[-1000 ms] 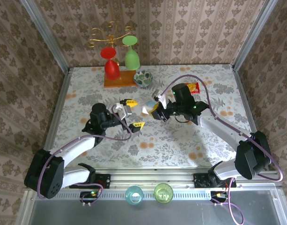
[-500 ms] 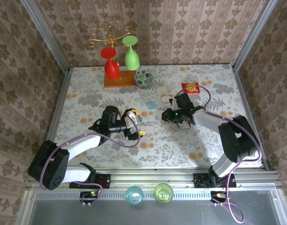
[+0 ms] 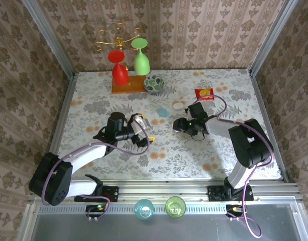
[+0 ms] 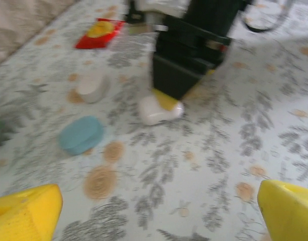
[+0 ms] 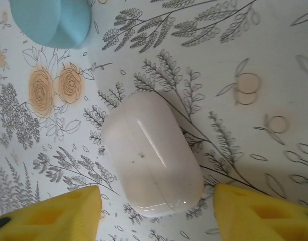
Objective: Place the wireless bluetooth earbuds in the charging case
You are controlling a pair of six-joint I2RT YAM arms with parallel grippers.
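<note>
The earbuds are too small to pick out here; whether any sit inside a case cannot be told. The white charging case (image 5: 151, 158) lies closed and flat on the tabletop (image 5: 254, 60), a little toward 3 o'clock of its middle. In the right wrist view its long axis runs from about 11 o'clock to 5 o'clock, with a faint seam running lengthwise to the 5 o'clock end.

The right tool (image 5: 156, 213) hangs directly over that end, open. One yellow fingertip sits at 8 o'clock of the case and the other at 4 o'clock, with patterned tabletop showing between each tip and the shell, so it has hold of nothing. Most of the case lies at 12 o'clock from the tool's midpoint. Its closing line, 9 to 3, crosses the case slightly skewed, so a pinch would likely twist the shell unless the wrist turns first.

The left tool (image 4: 158, 213) is spread wide and empty, with the case well apart at 12 o'clock from it. The right arm is clearly nearer.

A light blue case (image 5: 50, 20) lies at 11 o'clock of the white one. A second whitish case (image 4: 92, 85) and a red packet (image 4: 99, 32) lie farther off. No brand or writing is legible on any of them.
</note>
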